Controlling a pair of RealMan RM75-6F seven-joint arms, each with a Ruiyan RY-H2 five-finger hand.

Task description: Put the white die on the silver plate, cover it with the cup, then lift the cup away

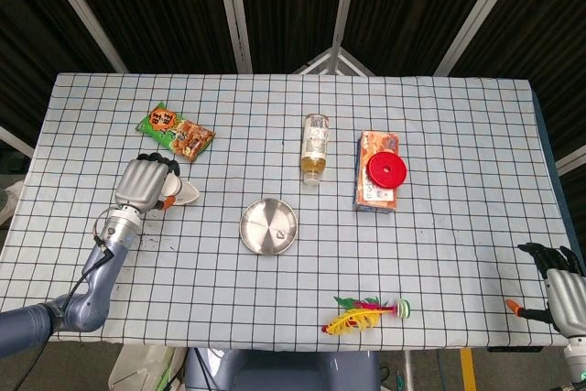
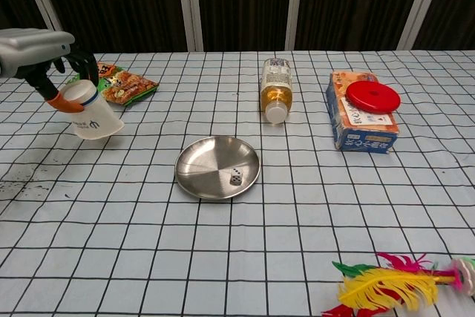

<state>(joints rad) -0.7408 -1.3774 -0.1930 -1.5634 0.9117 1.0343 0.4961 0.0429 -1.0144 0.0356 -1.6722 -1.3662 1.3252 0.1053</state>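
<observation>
White die (image 2: 235,179) on silver plate (image 2: 200,165); held cup (image 2: 93,114) tilted, mouth down-right.

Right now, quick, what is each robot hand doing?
Left hand: holding the white cup up off the table, tilted.
Right hand: holding nothing, fingers apart, at the table's right edge.

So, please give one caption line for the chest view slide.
Left hand holds white cup tilted above table; white die lies on silver plate.
</observation>
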